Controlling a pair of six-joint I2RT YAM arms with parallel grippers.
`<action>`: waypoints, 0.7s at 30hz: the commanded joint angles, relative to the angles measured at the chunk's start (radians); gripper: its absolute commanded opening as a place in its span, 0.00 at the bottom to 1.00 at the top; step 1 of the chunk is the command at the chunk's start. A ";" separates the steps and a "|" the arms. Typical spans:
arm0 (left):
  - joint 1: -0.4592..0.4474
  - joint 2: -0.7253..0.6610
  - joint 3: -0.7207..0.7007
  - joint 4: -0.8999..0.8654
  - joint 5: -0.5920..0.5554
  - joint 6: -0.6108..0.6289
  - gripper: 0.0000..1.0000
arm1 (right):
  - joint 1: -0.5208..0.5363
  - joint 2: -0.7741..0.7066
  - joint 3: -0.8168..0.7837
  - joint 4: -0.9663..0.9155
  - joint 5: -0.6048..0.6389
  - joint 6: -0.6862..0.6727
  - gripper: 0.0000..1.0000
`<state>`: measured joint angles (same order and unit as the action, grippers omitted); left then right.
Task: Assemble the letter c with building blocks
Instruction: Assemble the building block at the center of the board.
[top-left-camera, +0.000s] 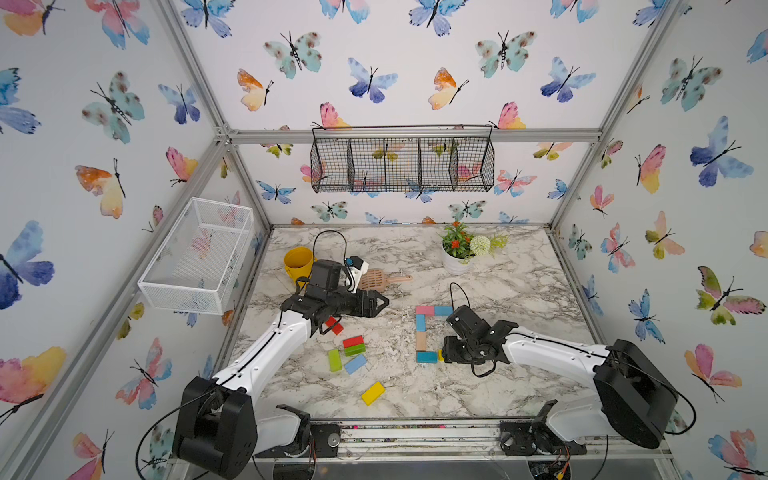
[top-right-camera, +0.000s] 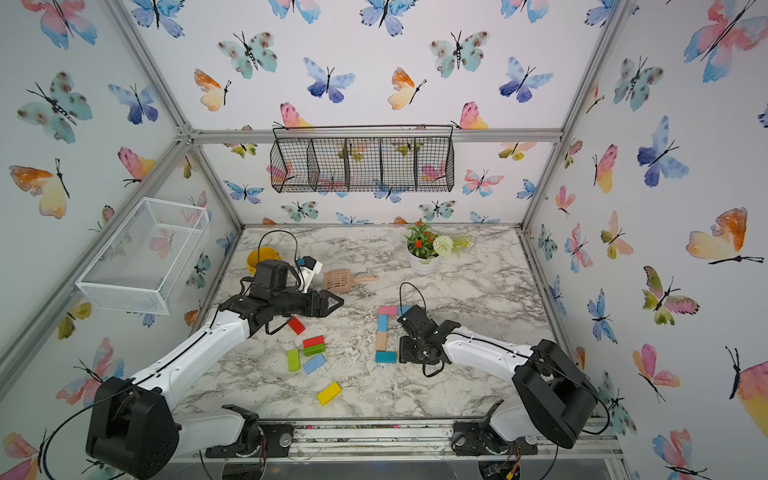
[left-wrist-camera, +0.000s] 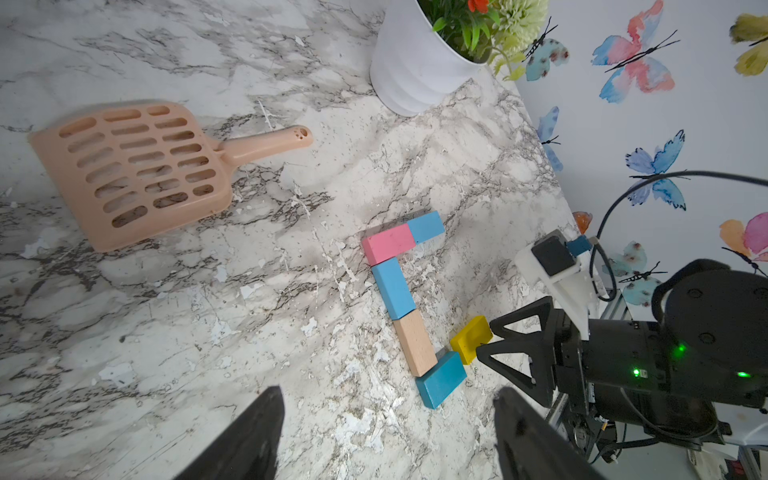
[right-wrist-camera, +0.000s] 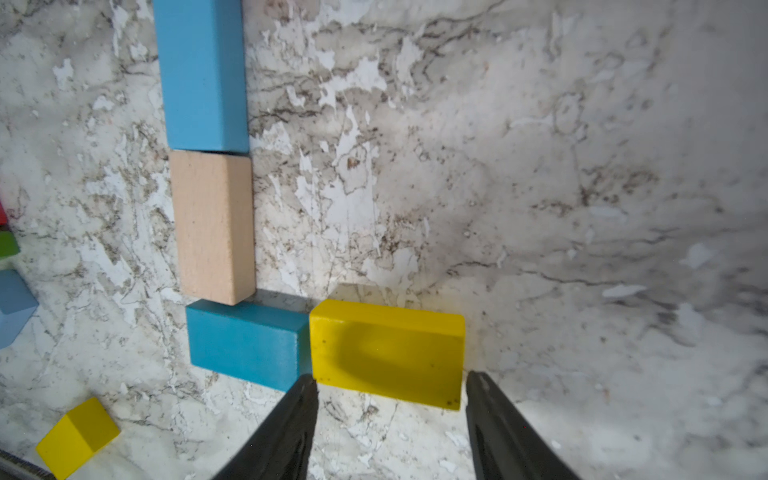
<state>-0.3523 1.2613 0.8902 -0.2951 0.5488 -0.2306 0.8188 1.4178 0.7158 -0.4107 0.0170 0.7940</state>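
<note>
You are working on a grey-veined marble bench (top-left-camera: 498, 282) inside a booth papered with butterfly wallpaper (top-left-camera: 374, 62). A black wire basket (top-left-camera: 402, 164) hangs on the back wall, and a white mesh basket (top-left-camera: 195, 257) on the left wall. Toward the back of the bench stand a yellow cup (top-left-camera: 297, 262) and a white flower pot (top-left-camera: 455, 264), with a tan slotted scoop (left-wrist-camera: 133, 166) lying between them.

The building blocks (top-left-camera: 422, 332) laid out right of centre trace a C. A pink block (left-wrist-camera: 388, 247) and a blue block (left-wrist-camera: 426, 226) run along the top. A light blue block (left-wrist-camera: 392, 286) and a tan block (left-wrist-camera: 415, 343) form the spine, and a teal block (left-wrist-camera: 442, 380) is the foot. A yellow block (right-wrist-camera: 386, 353) sits end to end with the teal block, touching it.

Your right hand (right-wrist-camera: 390, 376) is low at that yellow block, with a finger at each of its near corners. The jaws stand about as wide as the block, and you cannot tell whether they press it.

Your left hand (left-wrist-camera: 387, 390) hovers spread wide with nothing between its fingers. It is over the bench left of the C, near the scoop. Loose blocks (top-left-camera: 354, 350) in red, green, light blue and yellow lie in front of it.
</note>
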 joint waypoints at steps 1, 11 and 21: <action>0.006 -0.013 -0.010 0.011 0.028 -0.003 0.80 | 0.001 0.016 0.029 -0.023 0.060 0.008 0.59; 0.006 -0.019 -0.012 0.011 0.030 -0.003 0.80 | -0.019 0.047 0.046 -0.006 0.074 -0.008 0.47; 0.006 -0.017 -0.014 0.011 0.031 -0.002 0.80 | -0.031 0.053 0.059 0.019 0.079 -0.007 0.44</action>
<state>-0.3523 1.2613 0.8867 -0.2947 0.5495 -0.2325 0.7967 1.4578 0.7483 -0.3965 0.0723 0.7921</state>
